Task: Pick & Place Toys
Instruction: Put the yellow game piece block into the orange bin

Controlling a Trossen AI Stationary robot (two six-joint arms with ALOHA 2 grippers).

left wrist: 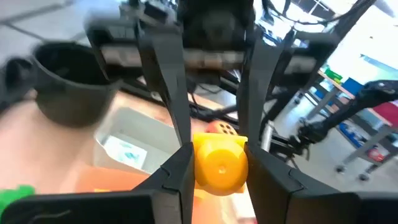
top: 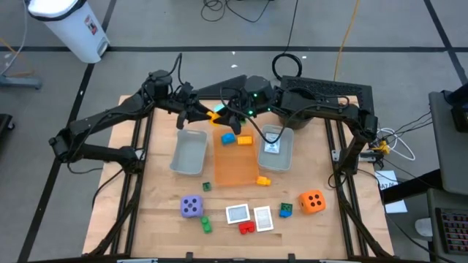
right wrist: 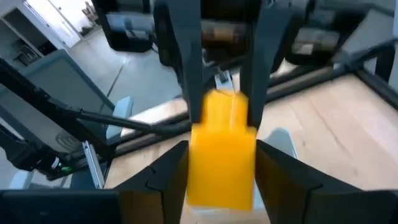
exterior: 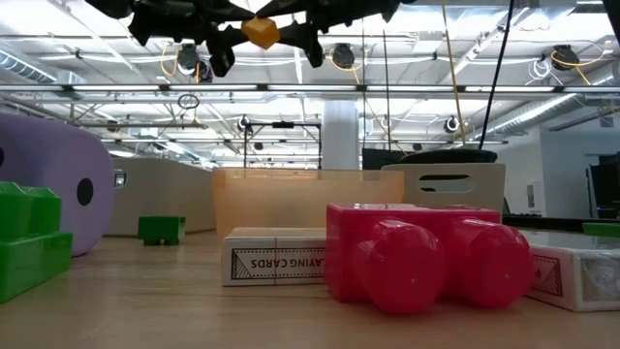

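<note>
A yellow brick (top: 218,114) hangs high above the far end of the orange tray (top: 235,172), between my two grippers. My left gripper (top: 212,115) reaches in from the table's left. My right gripper (top: 227,115) reaches in from the right. Both are shut on the brick, fingertip to fingertip. The low view shows the brick (exterior: 262,31) well above the table. A blue brick (top: 228,137) and an orange brick (top: 245,139) lie in the orange tray. A purple die (top: 191,207), an orange die (top: 312,201), two cards (top: 238,213) and a red brick (top: 247,226) lie near the front. My left gripper pinches the yellow brick's two opposite sides (left wrist: 200,169) between its two fingers, at the end nearer to it. The fingers lie about level and come from the table's left. The brick is lifted clear. My right gripper has its two fingers against the sides of the brick's wider end (right wrist: 198,163), one on each side. They lie about level and come from the table's right, facing the left fingers (right wrist: 189,74). The brick hangs clear of the tray.
Two grey trays (top: 189,155) (top: 276,150) flank the orange tray; the right one holds a card. A black bucket (left wrist: 68,87) stands at the far right. A yellow brick (top: 263,180) and small green bricks (top: 207,223) lie loose on the wooden table.
</note>
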